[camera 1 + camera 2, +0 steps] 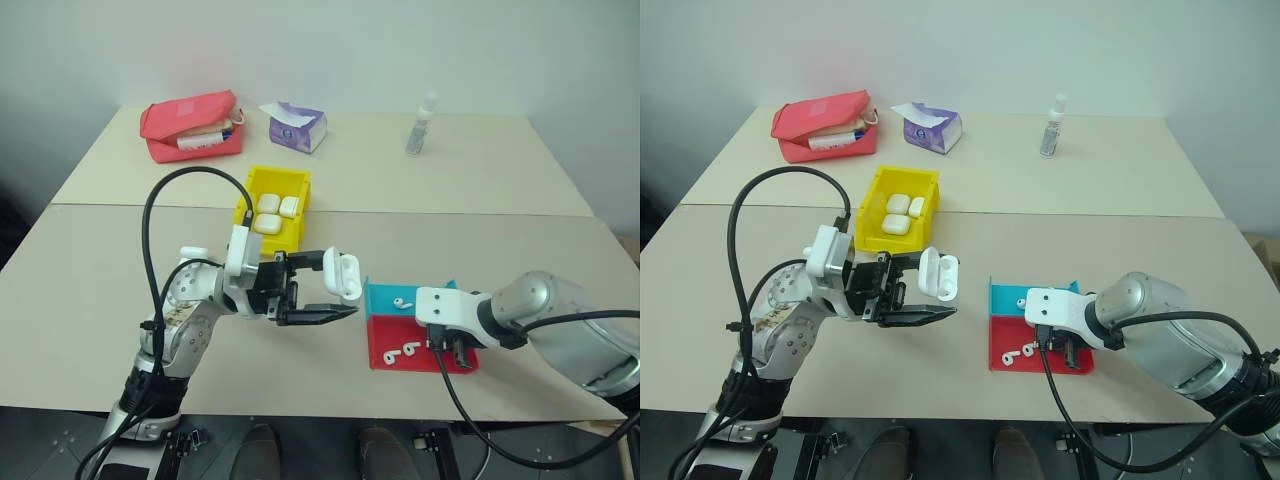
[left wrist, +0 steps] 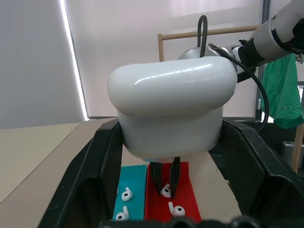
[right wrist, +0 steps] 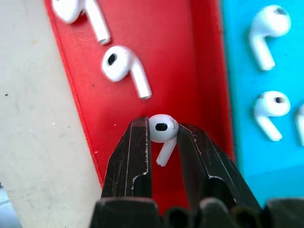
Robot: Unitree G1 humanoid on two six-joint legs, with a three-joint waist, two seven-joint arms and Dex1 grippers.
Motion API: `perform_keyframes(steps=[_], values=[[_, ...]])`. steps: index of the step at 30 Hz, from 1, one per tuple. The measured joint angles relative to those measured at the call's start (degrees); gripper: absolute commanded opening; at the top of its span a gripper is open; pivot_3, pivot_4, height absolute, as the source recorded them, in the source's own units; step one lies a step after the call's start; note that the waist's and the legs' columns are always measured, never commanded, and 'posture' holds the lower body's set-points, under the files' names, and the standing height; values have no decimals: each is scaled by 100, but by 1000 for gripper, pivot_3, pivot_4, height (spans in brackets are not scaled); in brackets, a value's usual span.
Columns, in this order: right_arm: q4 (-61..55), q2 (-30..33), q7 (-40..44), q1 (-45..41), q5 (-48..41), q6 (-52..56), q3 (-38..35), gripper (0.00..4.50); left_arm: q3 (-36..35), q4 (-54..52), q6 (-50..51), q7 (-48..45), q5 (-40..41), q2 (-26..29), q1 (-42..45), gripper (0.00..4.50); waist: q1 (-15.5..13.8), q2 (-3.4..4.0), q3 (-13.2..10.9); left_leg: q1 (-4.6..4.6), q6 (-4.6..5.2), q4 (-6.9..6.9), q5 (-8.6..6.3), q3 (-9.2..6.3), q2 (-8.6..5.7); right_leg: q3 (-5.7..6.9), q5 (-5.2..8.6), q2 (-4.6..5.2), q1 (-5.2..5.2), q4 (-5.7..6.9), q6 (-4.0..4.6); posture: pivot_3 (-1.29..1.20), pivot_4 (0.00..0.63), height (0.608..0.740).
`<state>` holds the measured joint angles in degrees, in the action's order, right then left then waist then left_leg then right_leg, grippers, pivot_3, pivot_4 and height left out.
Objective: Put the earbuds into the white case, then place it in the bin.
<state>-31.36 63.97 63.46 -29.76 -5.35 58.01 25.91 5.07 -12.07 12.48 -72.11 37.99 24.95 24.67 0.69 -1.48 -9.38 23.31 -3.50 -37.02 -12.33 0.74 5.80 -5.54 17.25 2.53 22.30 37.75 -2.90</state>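
Fingers of my right gripper pinched onto an earbud over the red tray, left gripper clamping the open white case mid-air, bin behind it

Head pair looking forward and down over the table from above. Wrist views close in, both sharing the red tray and turquoise tray.
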Motion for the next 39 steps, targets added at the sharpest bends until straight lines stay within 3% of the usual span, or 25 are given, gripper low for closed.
perform_keyframes(steps=[3, 6, 12, 16, 23, 39], values=[[37, -183, -95, 11, -349, 227, -847, 639, -1, 190, -2, -77, -12, 2, 132, 2769, 0, -1, 0, 0, 0, 0, 0, 0, 0, 0, 0, 0, 0, 1, 0, 0, 150, 740], [117, -891, -374, -4, -890, 262, -2199, 639, 2, 419, -2, -75, -98, -65, 486, 2769, -7, -1, 0, 0, 0, -1, 0, -4, 0, 4, 0, -1, -3, 2, 0, 0, 150, 740], [270, -3529, -1748, -818, -2370, 333, -4590, 639, 1, 662, 145, -98, -90, -104, 973, 2769, 23, 2, -1, 2, -2, 6, 2, -9, -1, 6, 0, -3, 1, 14, 0, 0, 150, 740], [136, -4128, -2249, -1040, -3575, 529, -5412, 639, -14, 702, 294, -65, -86, -120, 1066, 2769, -38, 4, 0, 9, -2, 9, 2, -14, -1, 14, 0, 0, -3, -1, 0, 0, 150, 740], [-470, -4335, -2647, -642, -4792, 314, -5218, 639, -26, 855, 673, -36, 33, -196, 1509, 2769, 3, 6, 1, 10, -2, 9, 2, -15, -1, 13, 0, -2, 0, 3, -1, 0, 150, 740], [-673, -3760, -2803, 30, -4583, -1027, -3968, 639, -50, 833, 1010, -106, 64, -198, 1727, 2769, 15, 6, 1, 9, -2, 9, 2, -16, -1, 13, 1, -2, 0, 1, -1, 0, 150, 740]])
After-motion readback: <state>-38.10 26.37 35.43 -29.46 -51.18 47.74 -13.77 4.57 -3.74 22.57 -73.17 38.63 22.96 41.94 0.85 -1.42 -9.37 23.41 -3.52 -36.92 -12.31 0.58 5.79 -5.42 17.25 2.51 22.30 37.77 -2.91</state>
